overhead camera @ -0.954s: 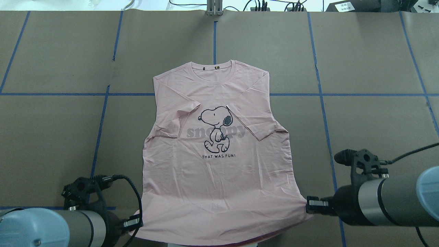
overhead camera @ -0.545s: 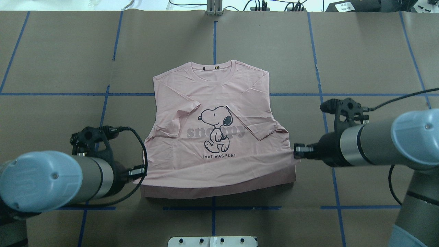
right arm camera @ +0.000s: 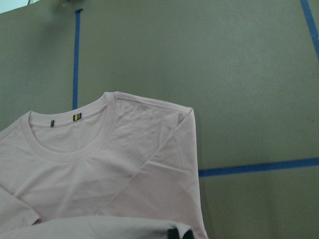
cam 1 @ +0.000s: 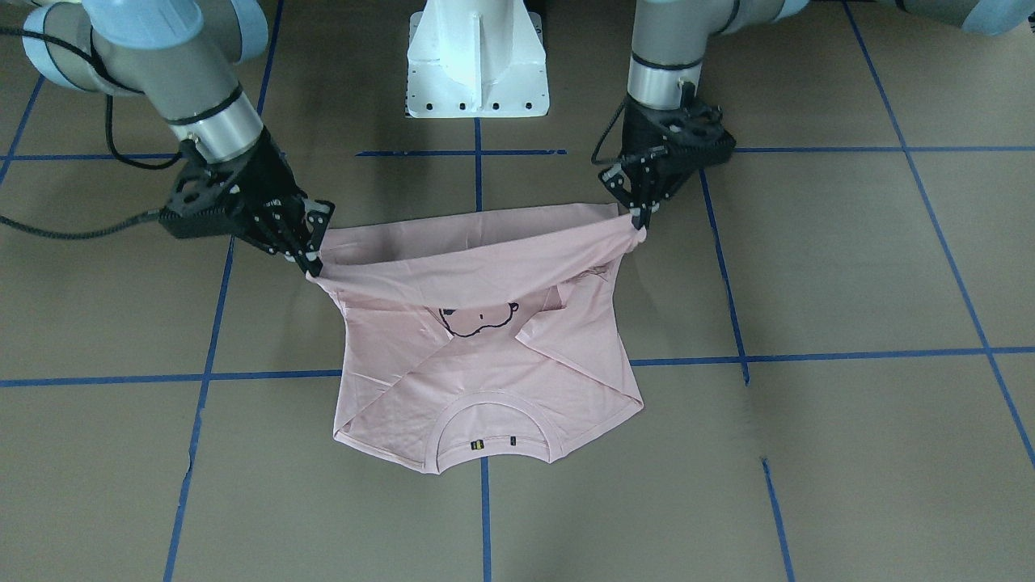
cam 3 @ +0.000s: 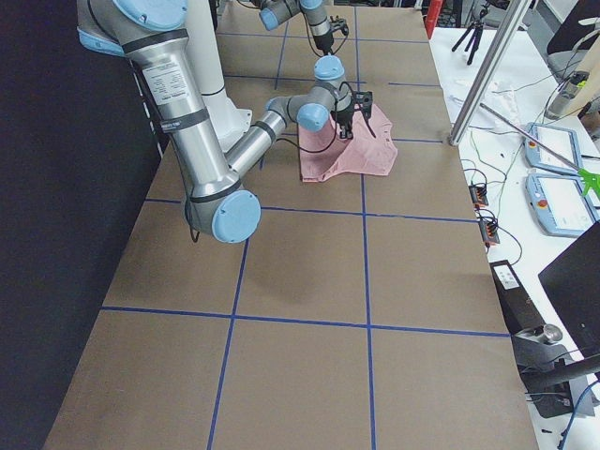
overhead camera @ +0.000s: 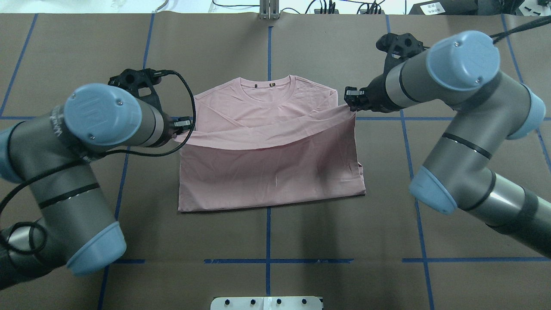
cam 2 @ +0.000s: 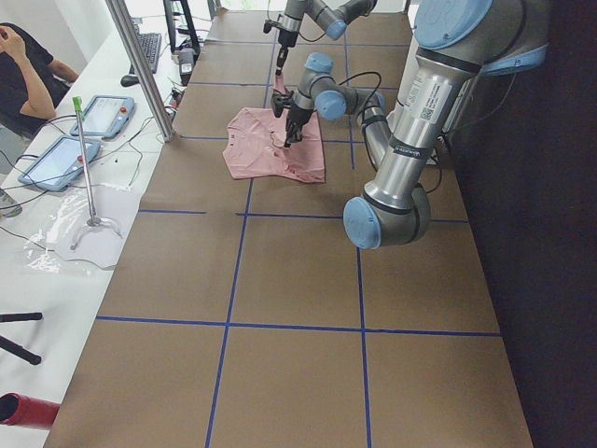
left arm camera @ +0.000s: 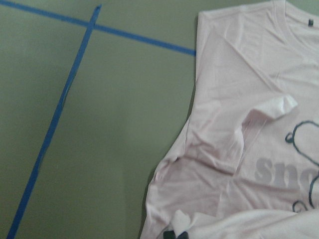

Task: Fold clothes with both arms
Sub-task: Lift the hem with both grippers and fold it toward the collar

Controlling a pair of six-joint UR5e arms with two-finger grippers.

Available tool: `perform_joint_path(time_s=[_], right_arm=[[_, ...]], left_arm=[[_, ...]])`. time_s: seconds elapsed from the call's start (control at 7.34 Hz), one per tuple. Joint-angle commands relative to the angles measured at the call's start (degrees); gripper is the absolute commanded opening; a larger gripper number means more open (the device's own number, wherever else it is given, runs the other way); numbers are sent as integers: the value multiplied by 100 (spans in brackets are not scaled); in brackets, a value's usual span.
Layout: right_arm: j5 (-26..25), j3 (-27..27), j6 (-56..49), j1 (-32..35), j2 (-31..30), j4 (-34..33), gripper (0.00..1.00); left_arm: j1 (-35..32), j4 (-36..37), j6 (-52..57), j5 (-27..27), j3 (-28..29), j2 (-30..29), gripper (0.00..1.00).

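Note:
The pale pink T-shirt [overhead camera: 271, 172] lies on the brown table, collar [overhead camera: 267, 86] at the far side. Its lower half is folded up over the front, and the Snoopy print shows only partly in the front-facing view [cam 1: 477, 319]. My left gripper [overhead camera: 186, 129] is shut on the hem's left corner. My right gripper [overhead camera: 351, 101] is shut on the hem's right corner. Both hold the hem a little above the shirt's chest, and it sags between them [cam 1: 485, 263]. In the front-facing view the left gripper [cam 1: 639, 222] is at right and the right gripper [cam 1: 311, 263] at left.
The table is covered in brown paper with blue tape lines [overhead camera: 269, 260]. The white pedestal base [cam 1: 477, 56] stands at the near edge. A metal post [overhead camera: 269, 8] and cables are at the far edge. A side bench with tablets [cam 2: 84, 131] lies beyond it.
Both grippers have carried the hem from the near edge up over the shirt toward the collar. The lower half now covers the Snoopy print in the overhead view.

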Motion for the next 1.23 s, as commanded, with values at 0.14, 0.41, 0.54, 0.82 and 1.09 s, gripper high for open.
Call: perform_joint_path(time_s=[0.14, 0.41, 0.54, 0.82, 1.09], right_arm=[[-22, -1443, -288, 233, 695, 15, 0], [-22, -2085, -288, 303, 1081, 24, 0], [-22, -2262, -288, 330, 1205, 24, 0], [-31, -2500, -297, 339, 1329, 24, 0], [-31, -2737, -280, 330, 1304, 721, 0]], left_arm=[[-514, -1759, 233, 7, 1835, -157, 0], [-550, -1938, 233, 16, 2268, -437, 0], [-550, -1939, 224, 16, 2278, -499, 0], [-541, -1921, 163, 7, 2287, -631, 0], [-541, -1912, 154, 7, 2287, -632, 0]])
